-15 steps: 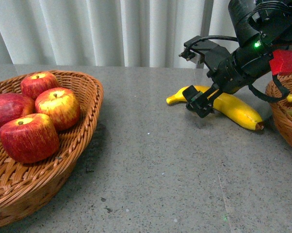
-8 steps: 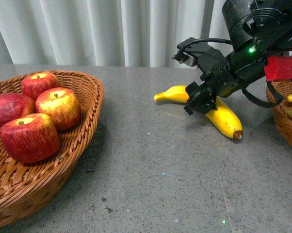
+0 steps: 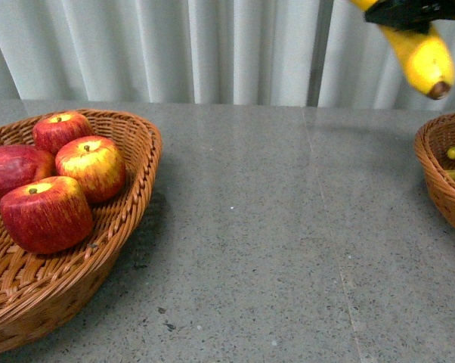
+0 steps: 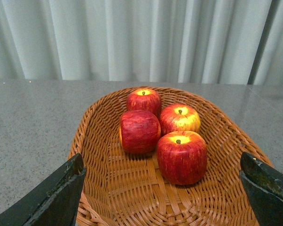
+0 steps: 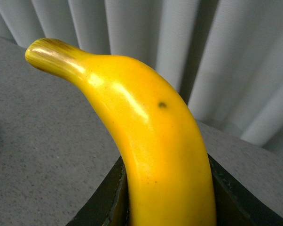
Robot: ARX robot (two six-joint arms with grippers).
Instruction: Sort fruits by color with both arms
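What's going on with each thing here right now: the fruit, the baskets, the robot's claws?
Banana: lifted off the table, clamped in the right gripper.
Four apples: resting in the left basket.
Right basket: holds yellow fruit, only partly in view.
Left gripper: open, empty, above the apple basket.

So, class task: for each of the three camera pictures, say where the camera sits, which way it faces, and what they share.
Front view: on the robot's body, facing the table and curtain; the right gripper holds a banana aloft.
Left wrist view: above the apple basket, between open fingers.
Right wrist view: along the clamped banana.
Shared: four apples in front and left wrist views.
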